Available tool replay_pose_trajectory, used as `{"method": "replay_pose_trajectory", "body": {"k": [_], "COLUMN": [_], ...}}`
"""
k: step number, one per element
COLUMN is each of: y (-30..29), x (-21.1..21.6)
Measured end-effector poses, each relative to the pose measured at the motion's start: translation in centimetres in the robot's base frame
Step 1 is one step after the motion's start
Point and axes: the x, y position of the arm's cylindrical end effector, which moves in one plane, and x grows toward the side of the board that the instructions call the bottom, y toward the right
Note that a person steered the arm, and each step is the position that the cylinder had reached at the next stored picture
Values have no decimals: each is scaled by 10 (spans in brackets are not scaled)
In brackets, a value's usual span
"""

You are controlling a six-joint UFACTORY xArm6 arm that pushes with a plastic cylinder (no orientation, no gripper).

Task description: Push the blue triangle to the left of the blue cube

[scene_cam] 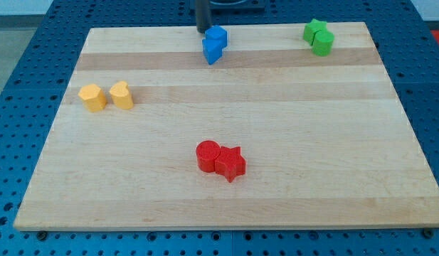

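A single camera looks down at an angle from beyond the near, bottom edge of the wooden board [226,192], facing its far, top edge. It sits back enough to show three corners, with blue perforated table [20,142] visible around every edge.

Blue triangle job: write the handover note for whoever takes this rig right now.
My tip is at the view's top edge of the board, just to the view's upper left of the blue cube.
The blue triangle sits touching the cube, directly toward the view's bottom from it, not to its left.
Done: tip brought up beside the blue pair.
Left: bring the tip round to the triangle's right and push it to the cube's left.
Yellow blocks, red blocks and green blocks lie well away from the blue pair.
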Motion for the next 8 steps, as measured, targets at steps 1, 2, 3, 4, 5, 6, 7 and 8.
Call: {"method": "replay_pose_trajectory", "body": {"k": [1,2,3,4,5,6,7,8], "y": [33,35,35,34,12,-19,-21,-23], "x": [47,95,111,74,55,103,156,135]}}
